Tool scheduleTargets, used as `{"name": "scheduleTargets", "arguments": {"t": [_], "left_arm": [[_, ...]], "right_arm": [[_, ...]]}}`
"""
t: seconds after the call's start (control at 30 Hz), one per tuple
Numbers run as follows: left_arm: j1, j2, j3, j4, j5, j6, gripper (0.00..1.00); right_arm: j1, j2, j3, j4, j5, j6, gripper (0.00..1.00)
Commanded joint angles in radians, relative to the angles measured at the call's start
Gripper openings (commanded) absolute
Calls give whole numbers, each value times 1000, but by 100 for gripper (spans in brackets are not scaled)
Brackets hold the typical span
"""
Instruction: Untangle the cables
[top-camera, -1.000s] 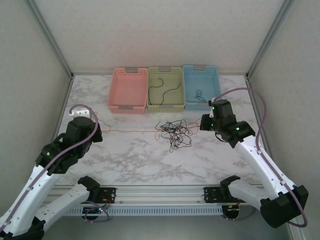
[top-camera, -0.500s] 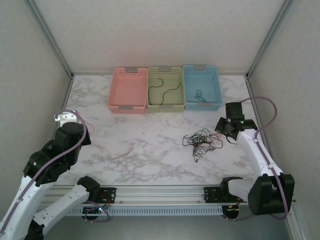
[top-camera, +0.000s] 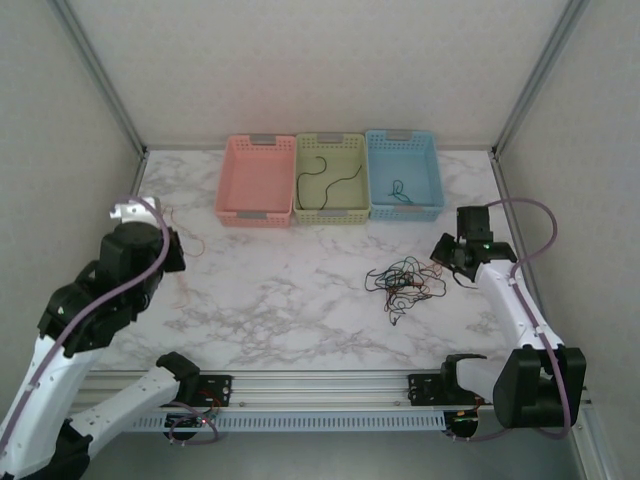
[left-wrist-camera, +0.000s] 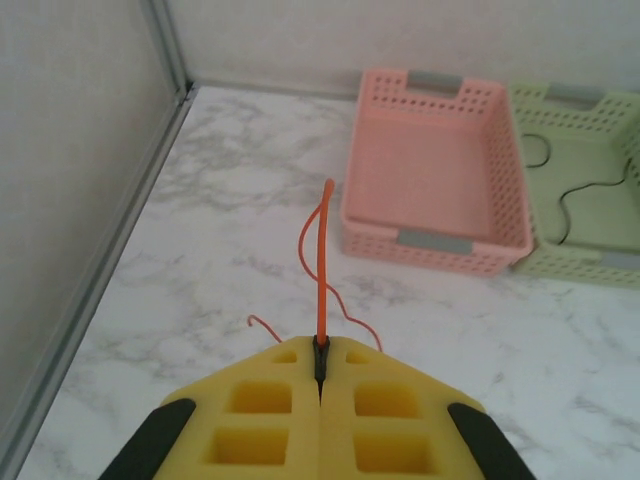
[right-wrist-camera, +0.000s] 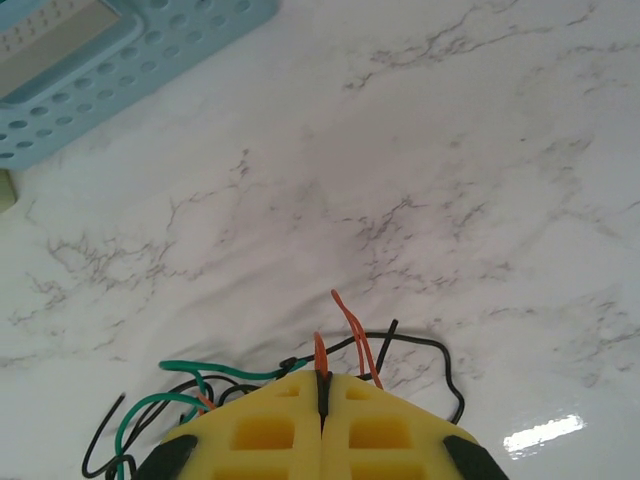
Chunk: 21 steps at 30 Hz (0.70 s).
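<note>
With left jaws clamped on an orange wire (left-wrist-camera: 319, 260) left of the pink basket (top-camera: 256, 182), right jaws pinching the tangle (top-camera: 403, 282) well right of it: lift high, swing over the basket, release cleanly.

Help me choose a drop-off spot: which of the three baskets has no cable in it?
The pink basket, leftmost of the three. The yellow-green basket holds a black cable and the blue basket a small teal cable.
</note>
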Motion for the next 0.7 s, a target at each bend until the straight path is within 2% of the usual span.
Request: {"name": "scheduleTargets", "arguments": {"t": [0.0, 0.2, 0.4, 0.5, 0.67], "left_arm": [[0, 95, 152, 73, 18, 35, 0], [3, 327, 400, 151, 8, 70, 0], [31, 556, 626, 190, 79, 79, 0], [66, 666, 727, 192, 103, 101, 0], [180, 822, 855, 197, 211, 79, 0]], "right_arm": [[-5, -24, -19, 24, -50, 8, 0], [-6, -28, -26, 28, -88, 8, 0], [-4, -45, -23, 14, -110, 8, 0], [-3, -50, -24, 7, -123, 8, 0], [-3, -51, -22, 3, -136, 8, 0]]}}
